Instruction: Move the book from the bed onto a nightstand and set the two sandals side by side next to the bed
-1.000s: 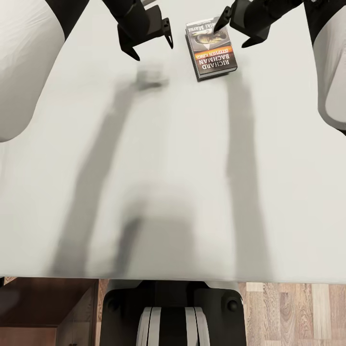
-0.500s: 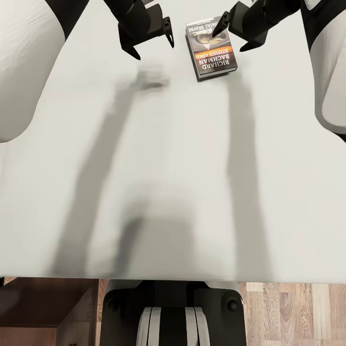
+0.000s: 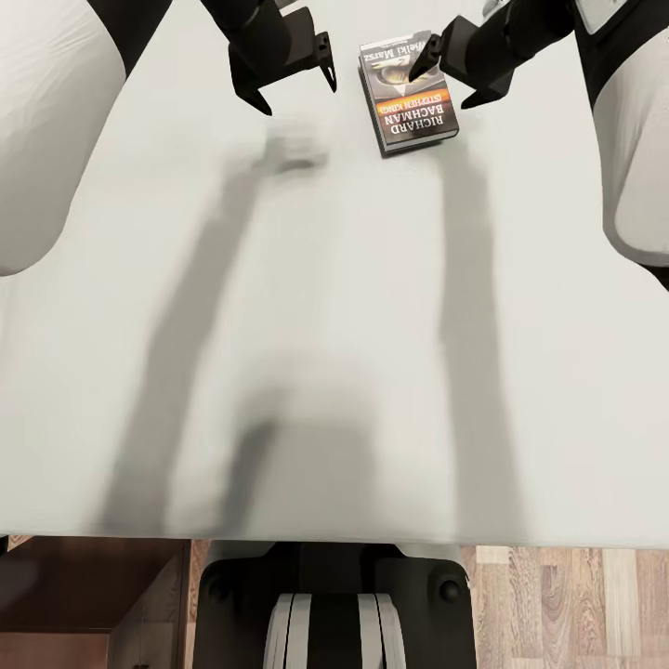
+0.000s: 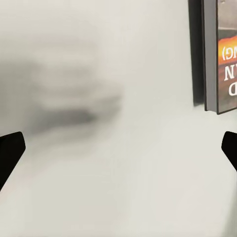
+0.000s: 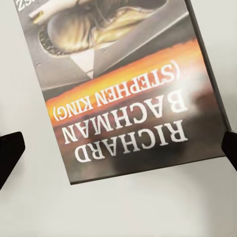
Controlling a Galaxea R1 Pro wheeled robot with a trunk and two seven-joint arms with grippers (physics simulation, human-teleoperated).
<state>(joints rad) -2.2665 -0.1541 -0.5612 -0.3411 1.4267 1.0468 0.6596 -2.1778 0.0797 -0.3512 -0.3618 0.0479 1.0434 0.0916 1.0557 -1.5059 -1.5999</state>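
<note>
The book (image 3: 409, 98) lies flat on the off-white mattress of the bed (image 3: 334, 325), far from me; its dark cover has an orange band and white lettering. My right gripper (image 3: 444, 85) hangs open over the book's far right part, one fingertip above the cover and the other just off its right edge. In the right wrist view the book (image 5: 128, 84) lies between the spread fingertips (image 5: 10, 158) of the right gripper (image 5: 118, 155). My left gripper (image 3: 297, 98) is open and empty over bare mattress left of the book. The left wrist view catches the book's edge (image 4: 224, 54) beside the left gripper (image 4: 118, 153). The sandals are out of view.
The bed's near edge runs across the bottom of the head view, with my base (image 3: 334, 604) against it. Light wood-plank floor (image 3: 567, 604) shows at the bottom right and a dark brown wooden surface (image 3: 84, 595) at the bottom left. Both arms cast long shadows on the mattress.
My right gripper has shifted slightly left and toward me, further over the book. The left gripper and the book have stayed put.
</note>
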